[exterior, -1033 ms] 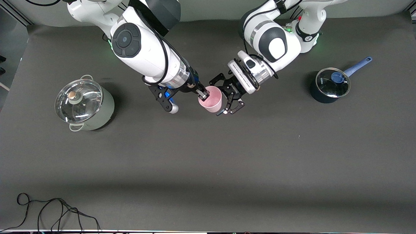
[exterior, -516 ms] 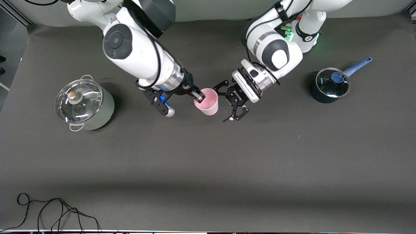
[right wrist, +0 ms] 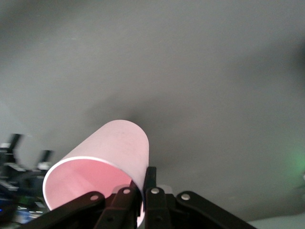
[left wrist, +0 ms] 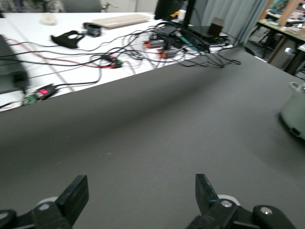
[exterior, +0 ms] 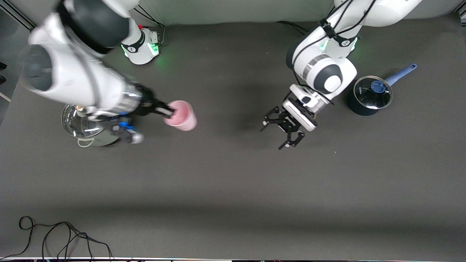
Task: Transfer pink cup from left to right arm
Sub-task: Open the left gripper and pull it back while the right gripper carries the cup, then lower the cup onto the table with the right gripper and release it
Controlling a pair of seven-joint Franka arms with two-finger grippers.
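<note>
The pink cup hangs tilted in the air beside the lidded pot, toward the right arm's end of the table. My right gripper is shut on its rim, one slim finger inside and one outside. In the right wrist view the cup lies mouth toward the camera, its wall pinched in my right gripper. My left gripper is open and empty over the bare mat near the saucepan. The left wrist view shows my left gripper spread wide with only mat between the fingers.
A pale green pot with a glass lid stands partly under the right arm and shows at the edge of the left wrist view. A dark blue lidded saucepan stands beside the left arm. A black cable lies at the front corner.
The right arm has swung the cup away from the left gripper toward the green pot. The left gripper has drawn off, open, toward the saucepan.
</note>
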